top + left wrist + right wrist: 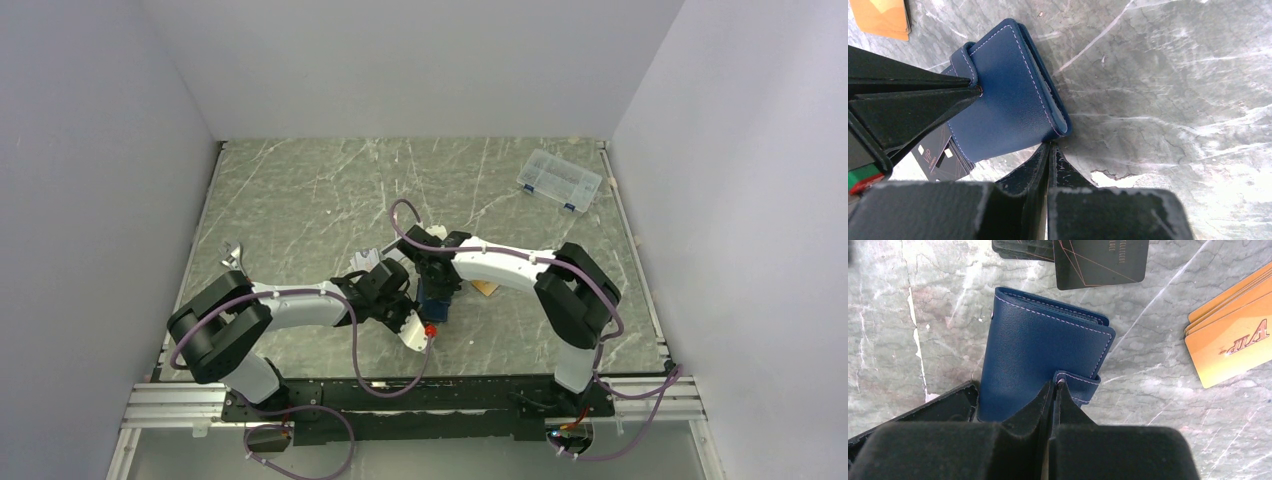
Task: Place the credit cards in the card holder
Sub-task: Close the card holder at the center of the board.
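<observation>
The navy-blue card holder (1008, 95) is folded shut between the two grippers at the table's centre (437, 300). My right gripper (1055, 385) is shut on its snap tab (1079, 384); its black fingers (913, 95) also show in the left wrist view. My left gripper (1050, 146) is shut, tips pinched at the holder's lower corner. Orange-gold cards (1233, 335) lie stacked to the right of the holder; they also show in the left wrist view (885, 17) and the top view (485, 288). Silver-grey cards show to the left of the holder.
Flat black cards (1098, 260) lie just beyond the holder. A clear plastic compartment box (560, 180) sits at the back right. Grey walls close in the marbled table (300, 200) on three sides.
</observation>
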Action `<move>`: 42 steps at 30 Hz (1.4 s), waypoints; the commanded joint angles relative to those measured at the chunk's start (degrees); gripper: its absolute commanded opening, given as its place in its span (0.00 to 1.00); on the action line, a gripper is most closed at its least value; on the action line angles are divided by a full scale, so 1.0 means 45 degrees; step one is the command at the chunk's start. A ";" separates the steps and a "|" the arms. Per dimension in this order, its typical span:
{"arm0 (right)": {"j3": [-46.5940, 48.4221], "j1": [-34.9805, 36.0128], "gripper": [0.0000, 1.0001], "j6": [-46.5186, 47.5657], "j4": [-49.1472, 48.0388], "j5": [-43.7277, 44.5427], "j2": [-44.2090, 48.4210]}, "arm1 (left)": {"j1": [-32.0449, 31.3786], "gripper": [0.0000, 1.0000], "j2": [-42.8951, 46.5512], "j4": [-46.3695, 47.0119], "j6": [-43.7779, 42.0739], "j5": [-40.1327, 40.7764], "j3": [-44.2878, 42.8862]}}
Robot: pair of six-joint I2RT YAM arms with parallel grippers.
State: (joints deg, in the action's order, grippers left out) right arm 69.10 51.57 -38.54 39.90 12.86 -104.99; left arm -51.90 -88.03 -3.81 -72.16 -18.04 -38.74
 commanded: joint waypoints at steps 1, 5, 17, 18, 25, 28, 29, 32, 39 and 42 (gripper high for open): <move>-0.1201 0.0306 0.00 -0.0339 -0.1225 -0.2320 -0.1890 | -0.0108 0.07 -0.0213 0.0334 0.0116 -0.0345 -0.0602; -0.1242 0.0373 0.00 -0.0106 -0.1298 -0.2704 -0.2510 | -0.0109 0.07 -0.0197 0.0200 0.0169 -0.0312 -0.0741; -0.1689 0.0770 0.00 0.0263 -0.1449 -0.3683 -0.3770 | -0.0104 0.06 -0.0184 0.0274 0.0147 -0.0212 -0.0666; -0.1413 0.0916 0.00 0.0406 -0.1345 -0.3738 -0.4038 | -0.0090 0.06 -0.0208 0.0280 0.0168 -0.0210 -0.0695; -0.0243 0.1431 0.00 0.0883 -0.0767 -0.4114 -0.5429 | -0.0093 0.05 -0.0240 0.0330 0.0328 -0.0272 -0.0785; -0.0867 0.1373 0.00 0.0573 -0.1249 -0.4420 -0.5360 | -0.0100 0.05 -0.0259 0.0359 0.0379 -0.0268 -0.0763; -0.1076 0.1374 0.00 0.0474 -0.1352 -0.4465 -0.5326 | -0.0089 0.05 -0.0262 0.0371 0.0356 -0.0256 -0.0765; -0.1710 0.1387 0.00 0.0129 -0.1804 -0.4416 -0.5039 | -0.0103 0.05 -0.0272 0.0353 0.0413 -0.0174 -0.0835; -0.2220 0.0928 0.29 -0.0360 -0.2530 -0.3084 -0.3111 | 0.0009 0.15 0.0190 -0.0863 0.1415 -0.0112 -0.1697; -0.1893 0.0568 0.48 -0.0310 -0.2577 -0.2538 -0.2327 | 0.0263 0.25 0.0653 -0.2004 0.2421 -0.0341 -0.2458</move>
State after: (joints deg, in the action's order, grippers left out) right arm 68.49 52.75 -34.68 37.58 11.60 -106.78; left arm -51.99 -88.64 -10.07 -67.51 -17.47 -42.68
